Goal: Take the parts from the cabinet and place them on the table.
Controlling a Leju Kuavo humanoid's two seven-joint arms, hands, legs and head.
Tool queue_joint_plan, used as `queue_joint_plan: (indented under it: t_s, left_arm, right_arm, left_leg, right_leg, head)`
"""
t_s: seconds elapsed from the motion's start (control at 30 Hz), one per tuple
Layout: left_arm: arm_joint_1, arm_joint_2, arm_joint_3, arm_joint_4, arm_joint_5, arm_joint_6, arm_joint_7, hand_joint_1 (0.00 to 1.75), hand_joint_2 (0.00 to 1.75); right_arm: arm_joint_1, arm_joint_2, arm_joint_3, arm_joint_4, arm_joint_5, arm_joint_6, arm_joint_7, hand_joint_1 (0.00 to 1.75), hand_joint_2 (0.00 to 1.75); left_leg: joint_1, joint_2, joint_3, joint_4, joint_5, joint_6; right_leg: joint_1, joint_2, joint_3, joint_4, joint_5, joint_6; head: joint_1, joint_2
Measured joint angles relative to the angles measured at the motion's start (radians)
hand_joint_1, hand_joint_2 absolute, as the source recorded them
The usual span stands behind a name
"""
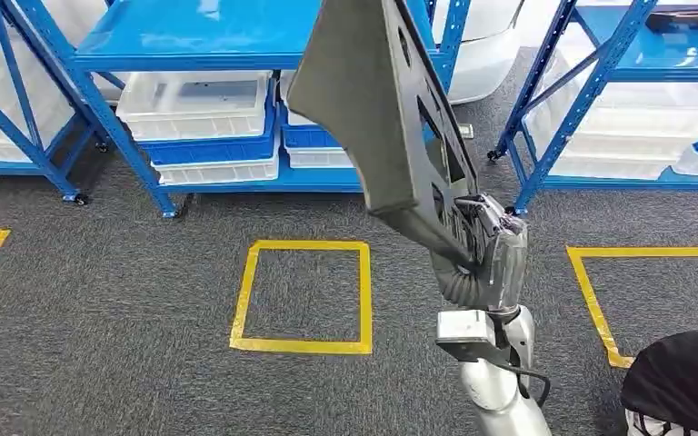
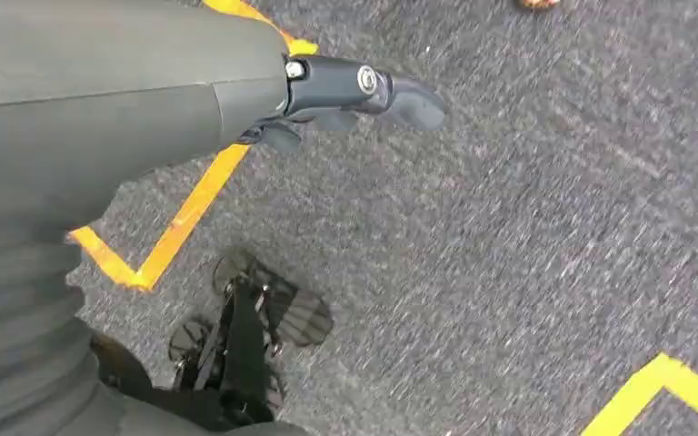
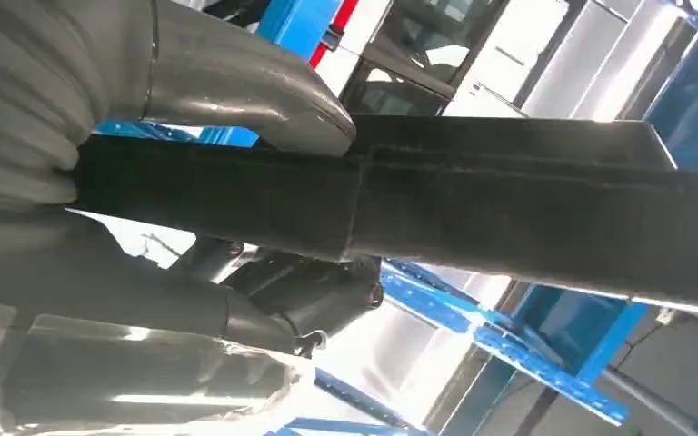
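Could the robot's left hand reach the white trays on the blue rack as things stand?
Probably not. The left hand hangs down over the carpet, holding nothing, while the white trays sit low on the blue rack across the floor. The right hand grips the dark part.

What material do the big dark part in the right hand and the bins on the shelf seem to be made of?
Dark part: likely moulded plastic, matte grey-black, with cut-out slots and a dull sheen. Bins: probably translucent white plastic, ribbed walls. Right hand grips the part's lower end.
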Motion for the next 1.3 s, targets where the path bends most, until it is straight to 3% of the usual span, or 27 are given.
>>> queue_joint_plan:
  t_s: [0.07, 0.1, 0.13, 0.23, 0.27, 0.3, 0.33, 0.4, 0.43, 0.47, 0.57, 0.6, 0.67, 0.7, 0.77, 0.8, 0.87, 0.9, 0.93, 0.97, 1.03, 1.1, 1.13, 1.17, 1.2, 1.27, 1.3]
  left_arm:
    - [0.001, 0.000, -0.001, 0.000, -0.003, 0.003, 0.005, 0.00, 1.75]
    - [0.000, 0.000, -0.001, 0.000, -0.006, 0.004, 0.005, 0.00, 1.75]
    - [0.000, -0.001, -0.001, 0.000, -0.009, 0.004, 0.003, 0.00, 1.75]
    - [0.000, -0.001, -0.002, 0.000, -0.012, -0.003, -0.004, 0.00, 1.75]
    - [0.001, -0.001, -0.002, 0.000, -0.012, -0.008, -0.008, 0.00, 1.75]
    - [0.001, -0.001, -0.002, 0.001, -0.013, -0.009, -0.012, 0.00, 1.75]
    - [0.001, -0.001, -0.002, 0.001, -0.013, -0.010, -0.015, 0.00, 1.75]
    - [0.000, -0.002, -0.002, 0.002, -0.013, -0.011, -0.017, 0.00, 1.75]
    - [0.000, -0.002, -0.002, 0.002, -0.013, -0.013, -0.019, 0.00, 1.75]
    - [0.000, -0.001, -0.002, 0.002, -0.013, -0.013, -0.019, 0.00, 1.75]
    - [0.002, -0.001, -0.002, 0.002, -0.013, -0.003, -0.016, 0.00, 1.75]
    - [0.003, 0.000, -0.002, 0.002, -0.011, -0.002, -0.015, 0.00, 1.75]
    - [0.004, 0.001, -0.002, 0.002, -0.010, 0.004, -0.013, 0.00, 1.75]
    - [0.003, 0.001, -0.002, 0.002, -0.009, 0.008, -0.006, 0.00, 1.75]
    - [0.003, 0.001, -0.002, 0.002, -0.006, 0.016, -0.001, 0.00, 1.75]
    - [0.004, 0.001, -0.002, 0.002, 0.000, 0.019, 0.002, 0.00, 1.75]
    - [0.004, 0.003, -0.002, 0.002, 0.008, 0.024, 0.002, 0.00, 1.75]
    - [0.004, 0.005, -0.002, 0.002, 0.010, 0.025, 0.002, 0.00, 1.75]
    - [0.002, 0.007, -0.002, 0.002, 0.010, 0.026, 0.002, 0.00, 1.75]
    - [0.001, 0.011, -0.002, 0.002, 0.010, 0.027, 0.003, 0.00, 1.75]
    - [0.000, 0.012, -0.002, 0.002, 0.011, 0.032, 0.003, 0.00, 1.75]
    - [0.001, 0.014, -0.001, 0.002, 0.013, 0.033, 0.004, 0.00, 1.75]
    - [0.001, 0.013, -0.001, 0.002, 0.016, 0.033, 0.004, 0.00, 1.75]
    - [0.000, 0.013, -0.001, 0.002, 0.021, 0.033, 0.002, 0.00, 1.75]
    - [0.000, 0.013, -0.001, 0.002, 0.023, 0.032, 0.000, 0.00, 1.75]
    - [0.000, 0.014, 0.000, 0.002, 0.033, 0.024, -0.011, 0.00, 1.75]
    - [0.001, 0.014, 0.001, 0.002, 0.037, 0.022, -0.015, 0.00, 1.75]
  right_arm:
    - [0.019, -0.002, 0.000, 0.000, -0.001, -0.009, -0.004, 1.75, 1.75]
    - [0.022, -0.005, 0.000, 0.000, -0.005, -0.013, -0.008, 1.75, 1.75]
    - [0.026, -0.011, -0.001, 0.000, -0.008, -0.017, -0.012, 1.75, 1.75]
    - [0.042, -0.027, -0.008, 0.002, -0.026, -0.029, -0.026, 1.75, 1.75]
    - [0.052, -0.035, -0.010, 0.003, -0.032, -0.032, -0.030, 1.75, 1.75]
    - [0.061, -0.042, -0.012, 0.005, -0.041, -0.036, -0.034, 1.75, 1.75]
    - [0.066, -0.047, -0.014, 0.007, -0.044, -0.038, -0.036, 1.75, 1.75]
    - [0.067, -0.053, -0.015, 0.008, -0.049, -0.040, -0.038, 1.75, 1.75]
    - [0.067, -0.055, -0.015, 0.008, -0.052, -0.043, -0.039, 1.75, 1.75]
    - [0.068, -0.058, -0.015, 0.008, -0.055, -0.045, -0.041, 1.75, 1.75]
    - [0.086, -0.061, -0.016, 0.010, -0.061, -0.051, -0.048, 1.75, 1.75]
    - [0.086, -0.060, -0.016, 0.011, -0.063, -0.053, -0.049, 1.75, 1.75]
    - [0.086, -0.058, -0.015, 0.011, -0.063, -0.058, -0.050, 1.75, 1.75]
    - [0.090, -0.057, -0.016, 0.011, -0.063, -0.061, -0.051, 1.75, 1.75]
    - [0.097, -0.058, -0.015, 0.015, -0.062, -0.066, -0.053, 1.75, 1.75]
    - [0.099, -0.058, -0.015, 0.017, -0.061, -0.069, -0.054, 1.75, 1.75]
    - [0.101, -0.058, -0.015, 0.019, -0.064, -0.071, -0.055, 1.75, 1.75]
    - [0.101, -0.058, -0.015, 0.019, -0.068, -0.071, -0.055, 1.75, 1.75]
    - [0.100, -0.057, -0.015, 0.019, -0.072, -0.071, -0.056, 1.75, 1.75]
    - [0.100, -0.056, -0.015, 0.020, -0.074, -0.071, -0.056, 1.75, 1.75]
    - [0.097, -0.056, -0.014, 0.023, -0.075, -0.071, -0.058, 1.75, 1.75]
    - [0.094, -0.056, -0.014, 0.025, -0.075, -0.071, -0.059, 1.75, 1.75]
    - [0.093, -0.056, -0.014, 0.026, -0.075, -0.071, -0.060, 1.75, 1.75]
    - [0.091, -0.056, -0.014, 0.027, -0.075, -0.071, -0.060, 1.75, 1.75]
    - [0.090, -0.057, -0.014, 0.028, -0.075, -0.071, -0.062, 1.75, 1.75]
    - [0.091, -0.061, -0.014, 0.034, -0.097, -0.070, -0.066, 1.75, 1.75]
    - [0.091, -0.063, -0.014, 0.037, -0.107, -0.068, -0.069, 1.75, 1.75]
  left_leg:
    - [-0.002, -0.010, -0.004, -0.006, 0.006, 0.008]
    - [0.008, -0.012, 0.008, -0.031, 0.021, 0.016]
    - [0.007, -0.016, 0.010, -0.042, 0.030, 0.017]
    - [0.005, -0.029, -0.002, -0.044, 0.038, 0.026]
    - [0.004, -0.036, -0.005, -0.043, 0.040, 0.025]
    - [0.004, -0.044, -0.007, -0.043, 0.043, 0.023]
    - [0.005, -0.051, -0.009, -0.042, 0.044, 0.021]
    - [0.005, -0.065, -0.013, -0.035, 0.045, 0.016]
    - [0.004, -0.070, -0.020, -0.023, 0.043, 0.010]
    - [-0.005, -0.077, -0.031, -0.008, 0.038, 0.002]
    - [0.004, -0.088, -0.043, -0.005, 0.046, -0.012]
    - [0.009, -0.093, -0.048, 0.000, 0.044, -0.016]
    - [0.011, -0.054, -0.069, 0.057, -0.002, -0.027]
    - [0.015, -0.039, -0.104, 0.138, -0.048, -0.035]
    - [0.019, -0.027, -0.168, 0.282, -0.111, -0.041]
    - [0.020, -0.026, -0.180, 0.311, -0.113, -0.042]
    - [0.020, -0.025, -0.127, 0.220, -0.057, -0.034]
    - [0.017, -0.014, -0.065, 0.114, -0.014, -0.025]
    - [0.011, 0.012, -0.011, 0.025, 0.008, -0.013]
    - [0.006, 0.029, -0.010, 0.017, -0.004, -0.008]
    - [-0.006, 0.021, -0.012, 0.005, 0.000, 0.004]
    - [-0.009, 0.002, -0.014, -0.010, 0.011, 0.018]
    - [0.006, -0.010, 0.004, -0.035, 0.031, 0.020]
    - [0.006, -0.013, 0.005, -0.046, 0.039, 0.030]
    - [0.005, -0.018, 0.002, -0.046, 0.043, 0.031]
    - [0.004, -0.040, -0.005, -0.045, 0.046, 0.028]
    - [0.003, -0.052, -0.007, -0.045, 0.048, 0.027]
  right_leg:
    - [0.002, -0.010, 0.002, -0.008, 0.005, 0.013]
    - [0.012, -0.011, -0.004, -0.006, 0.000, 0.018]
    - [0.006, -0.007, -0.021, 0.021, -0.017, 0.018]
    - [0.002, 0.001, -0.127, 0.248, -0.120, 0.006]
    - [0.000, 0.002, -0.152, 0.304, -0.135, 0.010]
    - [-0.001, 0.002, -0.154, 0.310, -0.129, 0.017]
    - [-0.004, 0.002, -0.130, 0.267, -0.107, 0.027]
    - [-0.011, 0.009, -0.040, 0.101, -0.045, 0.048]
    - [-0.018, 0.032, 0.002, 0.025, -0.028, 0.052]
    - [-0.009, 0.040, 0.000, 0.009, -0.030, 0.045]
    - [-0.008, 0.023, 0.000, 0.017, -0.021, 0.026]
    - [-0.020, 0.019, 0.000, 0.013, -0.015, 0.016]
    - [-0.020, 0.010, 0.001, 0.012, -0.012, 0.007]
    - [-0.017, 0.003, 0.000, 0.012, -0.012, -0.001]
    - [-0.011, -0.013, -0.003, 0.012, -0.012, -0.001]
    - [-0.009, -0.021, -0.004, 0.012, -0.012, -0.001]
    - [-0.005, -0.035, -0.003, 0.012, -0.012, -0.001]
    - [-0.004, -0.043, -0.001, 0.012, -0.012, -0.001]
    - [-0.003, -0.048, 0.001, 0.011, -0.012, -0.001]
    - [0.002, -0.056, 0.002, 0.008, -0.011, 0.002]
    - [-0.002, -0.069, 0.002, 0.007, -0.010, 0.007]
    - [0.003, -0.085, 0.007, -0.003, -0.005, 0.022]
    - [0.005, -0.069, -0.004, 0.013, -0.014, 0.024]
    - [0.004, -0.033, -0.023, 0.053, -0.044, 0.017]
    - [0.003, -0.015, -0.048, 0.108, -0.072, 0.011]
    - [-0.003, 0.000, -0.129, 0.278, -0.137, 0.008]
    - [-0.003, 0.002, -0.151, 0.322, -0.144, 0.014]
  head:
    - [0.001, 0.000]
    - [0.002, 0.000]
    - [0.005, 0.000]
    - [0.005, 0.000]
    - [0.005, 0.000]
    - [0.006, 0.000]
    - [0.006, 0.000]
    - [0.005, 0.000]
    - [0.006, 0.000]
    - [0.006, 0.000]
    - [0.003, 0.000]
    - [0.004, 0.000]
    - [-0.003, 0.000]
    - [-0.003, 0.000]
    - [-0.003, 0.000]
    - [-0.003, 0.000]
    - [-0.003, 0.000]
    - [-0.004, 0.000]
    - [-0.003, 0.000]
    - [0.001, 0.000]
    - [-0.001, 0.000]
    - [-0.001, 0.000]
    - [0.002, 0.000]
    - [0.003, 0.000]
    - [0.003, 0.000]
    - [0.007, 0.000]
    - [0.007, 0.000]
